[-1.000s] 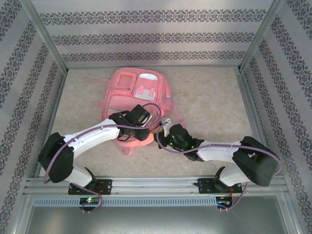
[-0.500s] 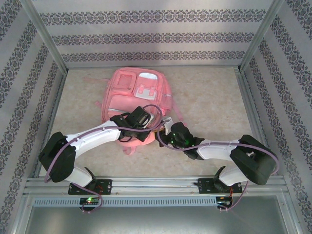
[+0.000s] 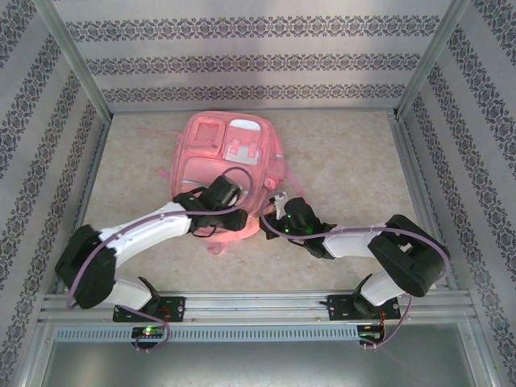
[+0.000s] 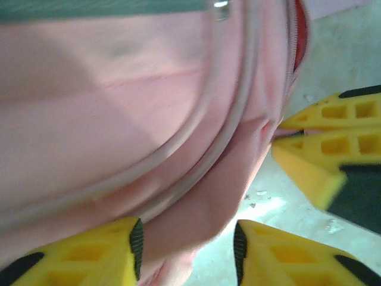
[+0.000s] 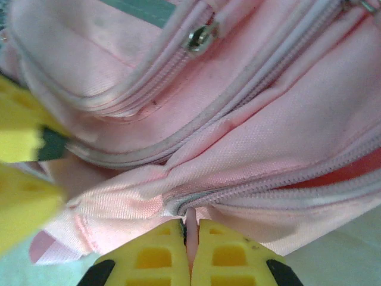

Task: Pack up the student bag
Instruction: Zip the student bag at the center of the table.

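Bottom centre, the right gripper (image 5: 190, 231) pinches the student bag (image 5: 268, 131), likely steadying it. The left gripper (image 4: 187, 241) straddles its edge, jaws apart.

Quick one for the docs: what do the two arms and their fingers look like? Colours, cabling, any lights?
The left arm and right arm both have white links with bulky black joint housings. A purple cable loops along each. The fingers are yellow wedges with rectangular cut-outs and black trim. A green light glows at the right wrist.
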